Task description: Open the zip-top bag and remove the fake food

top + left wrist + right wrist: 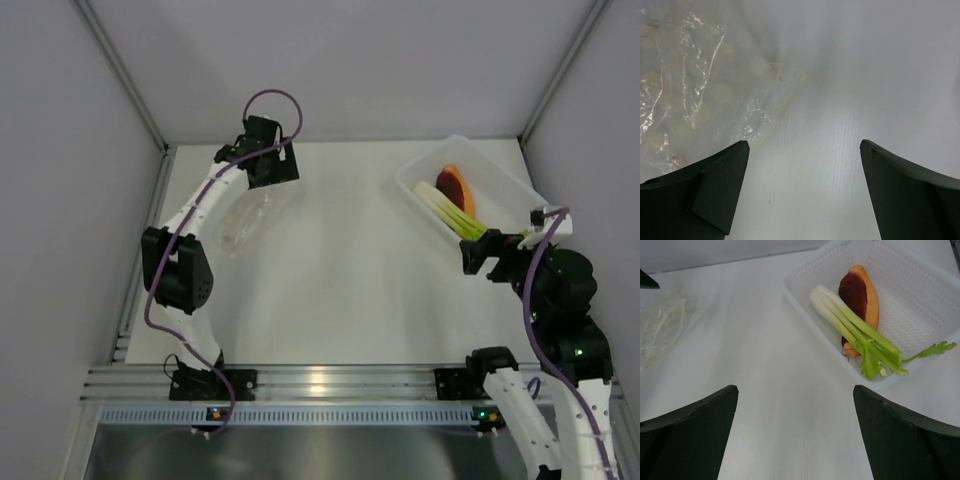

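From above, the left claw (272,168) is stretched out to the far left of the tabletop (340,280), sitting over the far end of the zip-top bag (245,222). The bag lies flat and crinkled beside that arm. Well apart from it, on the far right, there's a translucent tray (498,175) set at an angle. Both pieces of fake food are inside it: the orange and dark-red wedge (457,185) and the pale green stalk (447,210), side by side. The right claw (474,254) hangs just off the tray's near corner.

From the left wrist, that claw's two dark fingers are spread wide with nothing between them but bare white tabletop. The clear bag fills the upper left, with one corner reaching toward the middle, beyond the fingertips.

From the right wrist, this claw is spread wide too and holds nothing. Ahead and to its right the stalk lies across the wedge in the tray, its leafy end toward the near rim. The bag shows faintly at the far left edge.
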Tool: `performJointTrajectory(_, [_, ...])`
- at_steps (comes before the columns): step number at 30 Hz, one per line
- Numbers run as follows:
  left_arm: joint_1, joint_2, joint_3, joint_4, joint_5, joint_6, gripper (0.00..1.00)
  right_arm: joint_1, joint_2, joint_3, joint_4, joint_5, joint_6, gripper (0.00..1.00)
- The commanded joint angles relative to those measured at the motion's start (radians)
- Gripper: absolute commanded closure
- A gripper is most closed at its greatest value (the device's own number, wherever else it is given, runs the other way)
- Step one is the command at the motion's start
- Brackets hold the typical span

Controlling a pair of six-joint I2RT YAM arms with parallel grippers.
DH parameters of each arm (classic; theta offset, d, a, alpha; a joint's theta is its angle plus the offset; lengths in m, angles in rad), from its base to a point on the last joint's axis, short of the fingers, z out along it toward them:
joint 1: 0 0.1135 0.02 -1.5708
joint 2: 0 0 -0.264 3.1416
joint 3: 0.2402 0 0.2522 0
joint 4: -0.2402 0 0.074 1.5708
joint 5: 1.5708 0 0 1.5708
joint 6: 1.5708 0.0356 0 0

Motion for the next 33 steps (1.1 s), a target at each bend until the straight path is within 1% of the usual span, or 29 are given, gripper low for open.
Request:
performJointTrajectory(1, [0.013, -0.147, -0.027, 0.105, 0.154, -0.034, 0.01, 0.009, 0.027, 0.061, -0.022, -0.016, -0.047, 0.01])
performJointTrajectory(3, [0.014, -0.203, -0.046, 0.108, 0.182, -0.04, 0.01, 0.007, 0.033, 0.066, -0.025, -0.025, -0.058, 0.01])
performJointTrajectory(4, [0.014, -0.23, -0.085, 0.108, 0.182, -0.039, 0.01, 0.01, 0.039, 0.07, -0.025, -0.022, -0.069, 0.01])
performJointTrajectory(5, [0.014, -0.259, -0.108, 0.109, 0.162, -0.028, 0.01, 0.015, 0.048, 0.076, -0.031, -0.013, -0.075, 0.01])
performJointTrajectory(6, [0.014, -0.326, -0.132, 0.109, 0.141, -0.022, 0.01, 0.023, 0.056, 0.083, -0.039, 0.001, -0.079, 0.01])
performJointTrajectory(7, [0.014, -0.364, -0.166, 0.109, 0.121, -0.017, 0.01, 0.032, 0.079, 0.101, -0.056, 0.036, -0.09, 0.01])
performJointTrajectory(8, [0.014, -0.403, -0.23, 0.112, 0.101, -0.006, 0.01, 0.053, 0.091, 0.109, -0.066, 0.068, -0.095, 0.01])
performJointTrajectory(9, [0.014, -0.485, -0.27, 0.118, 0.063, -0.003, 0.01, 0.065, 0.103, 0.118, -0.076, 0.096, -0.098, 0.01])
performJointTrajectory(11, [0.014, -0.565, -0.371, 0.12, 0.041, 0.029, 0.01, 0.101, 0.134, 0.136, -0.096, 0.16, -0.107, 0.01])
performJointTrajectory(12, [0.014, -0.645, -0.404, 0.12, 0.003, 0.038, 0.01, 0.11, 0.142, 0.141, -0.099, 0.17, -0.107, 0.01])
performJointTrajectory(13, [0.014, -0.685, -0.433, 0.117, -0.016, 0.049, 0.01, 0.115, 0.149, 0.149, -0.106, 0.165, -0.106, 0.0])
performJointTrajectory(14, [0.014, -0.723, -0.494, 0.118, -0.033, 0.069, 0.01, 0.118, 0.148, 0.147, -0.106, 0.161, -0.106, 0.01])
performJointTrajectory(15, [0.014, -0.797, -0.52, 0.118, -0.059, 0.078, 0.01, 0.118, 0.143, 0.146, -0.103, 0.153, -0.104, 0.01])
performJointTrajectory(17, [0.014, -0.869, -0.574, 0.114, -0.069, 0.105, 0.01, 0.118, 0.134, 0.132, -0.094, 0.162, -0.095, 0.01])
performJointTrajectory(18, [0.014, -0.941, -0.624, 0.115, -0.063, 0.115, 0.01, 0.116, 0.133, 0.126, -0.093, 0.171, -0.09, 0.01])
performJointTrajectory(20, [0.014, -1.007, -0.668, 0.111, -0.053, 0.13, 0.01, 0.118, 0.12, 0.107, -0.091, 0.207, -0.072, 0.0])
performJointTrajectory(21, [0.014, -1.065, -0.703, 0.105, -0.05, 0.133, 0.01, 0.118, 0.105, 0.098, -0.081, 0.211, -0.064, 0.01])
performJointTrajectory(25, [0.013, -1.182, -0.749, 0.059, -0.021, 0.147, 0.01, 0.118, 0.03, 0.014, -0.027, 0.188, -0.063, 0.0])
performJointTrajectory(27, [0.013, -1.242, -0.757, 0.02, -0.007, 0.158, 0.01, 0.118, -0.019, -0.003, -0.008, 0.213, -0.067, 0.01])
performJointTrajectory(33, [0.013, -1.395, -0.754, -0.098, -0.031, 0.169, 0.01, 0.118, -0.125, -0.046, 0.045, 0.202, -0.095, 0.01])
